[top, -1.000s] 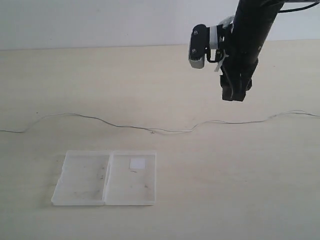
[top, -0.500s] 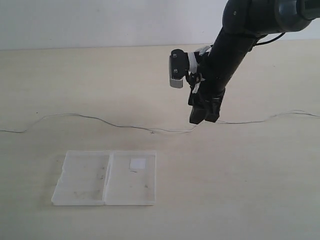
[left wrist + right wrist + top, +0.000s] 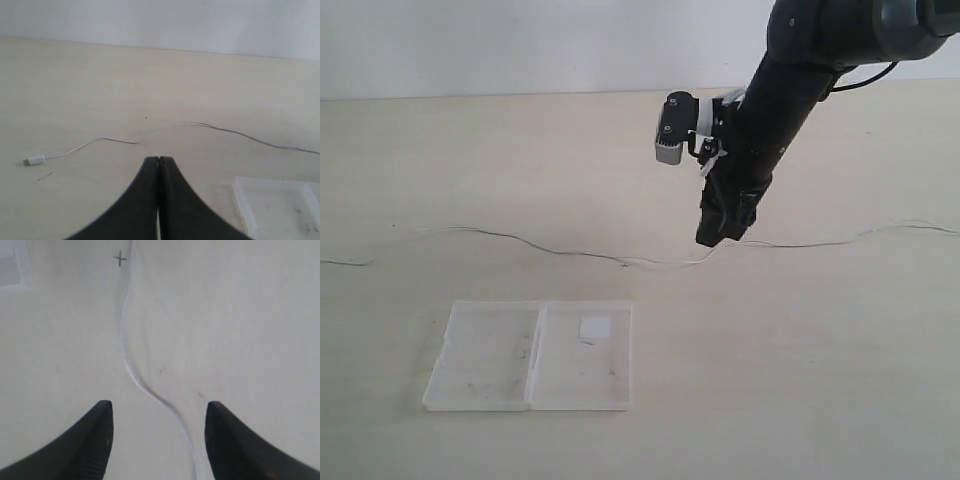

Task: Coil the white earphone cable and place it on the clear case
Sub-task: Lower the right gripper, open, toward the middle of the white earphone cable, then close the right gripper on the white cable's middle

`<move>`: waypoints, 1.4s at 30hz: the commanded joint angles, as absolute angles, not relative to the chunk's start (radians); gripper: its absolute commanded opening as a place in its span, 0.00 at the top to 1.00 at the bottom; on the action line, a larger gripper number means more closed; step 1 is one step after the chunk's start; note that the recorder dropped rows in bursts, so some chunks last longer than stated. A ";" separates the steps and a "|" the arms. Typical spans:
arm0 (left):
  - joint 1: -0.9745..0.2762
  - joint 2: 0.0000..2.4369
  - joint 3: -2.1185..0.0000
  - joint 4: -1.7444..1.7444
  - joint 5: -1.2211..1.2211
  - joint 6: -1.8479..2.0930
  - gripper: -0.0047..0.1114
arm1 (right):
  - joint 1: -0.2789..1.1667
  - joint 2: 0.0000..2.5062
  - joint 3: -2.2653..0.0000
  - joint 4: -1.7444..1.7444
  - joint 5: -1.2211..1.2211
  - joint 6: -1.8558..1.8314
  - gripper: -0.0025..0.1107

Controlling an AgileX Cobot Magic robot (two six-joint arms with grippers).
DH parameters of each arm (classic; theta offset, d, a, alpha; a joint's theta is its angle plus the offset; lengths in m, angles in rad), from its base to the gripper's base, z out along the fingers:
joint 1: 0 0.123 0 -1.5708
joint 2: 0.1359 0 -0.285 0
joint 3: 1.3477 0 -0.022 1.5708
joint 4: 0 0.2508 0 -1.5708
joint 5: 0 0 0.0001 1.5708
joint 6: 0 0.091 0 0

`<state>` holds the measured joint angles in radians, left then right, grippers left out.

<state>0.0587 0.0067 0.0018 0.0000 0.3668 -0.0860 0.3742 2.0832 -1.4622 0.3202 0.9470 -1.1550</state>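
Found the white earphone cable (image 3: 570, 252) lying uncoiled in one long wavy line across the tabletop (image 3: 820, 390), running out of both sides of the exterior view, with a small white plug end (image 3: 35, 160) showing in the left wrist view. Found the clear case (image 3: 485, 360) opened flat on the near side of that line, well apart from it, with a small white label (image 3: 594, 327) inside the right half and nothing laid on it yet. Noted the right pincer (image 3: 718, 236) lowered close over the wire, right of its middle, jaws apart and straddling the strand in the right wrist view. Judged this a stance for a first pinch ahead of any coiling. Could not tell contact with wire or tabletop. Noted the left pincer (image 3: 158, 159) pressed fully together on nothing, out of the exterior view, facing the plug end with a corner of the case just beside it; judged it parked clear of the working arm. Found bare tabletop on every side of the wire, the far edge against the wall well behind, and ample room for gathering loops. Judged the strand thin and flat enough to slip past the jaw tips. Judged the low case walls liable to catch a dragged tail.
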 commanded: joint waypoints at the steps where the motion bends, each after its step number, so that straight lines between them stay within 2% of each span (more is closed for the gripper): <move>1: 0.060 0.000 0.000 0.000 0.354 -0.083 0.96 | 0.373 2.085 -1.461 0.369 0.803 -1.149 0.50; 6: 0.060 0.000 0.000 0.000 0.354 -0.083 0.96 | 0.373 2.094 -1.461 0.328 0.894 -1.165 0.50; 12: 0.060 0.000 0.000 0.000 0.354 -0.083 0.96 | 0.373 2.098 -1.461 0.046 1.016 -0.826 0.50; 21: 0.060 0.000 0.000 0.000 0.354 -0.083 0.96 | 0.403 2.098 -1.461 0.087 1.108 -0.872 0.50; 27: 0.060 0.000 0.000 0.000 0.354 -0.083 0.96 | 0.460 2.098 -1.461 0.024 1.056 -0.893 0.50; 42: 0.060 0.000 0.000 0.000 0.354 -0.083 0.96 | 0.460 2.098 -1.461 0.099 0.931 -0.991 0.50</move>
<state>0.0587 0.0067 0.0018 0.0000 0.3668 -0.0860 0.4611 2.0969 -1.4622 0.0901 0.9702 -0.9617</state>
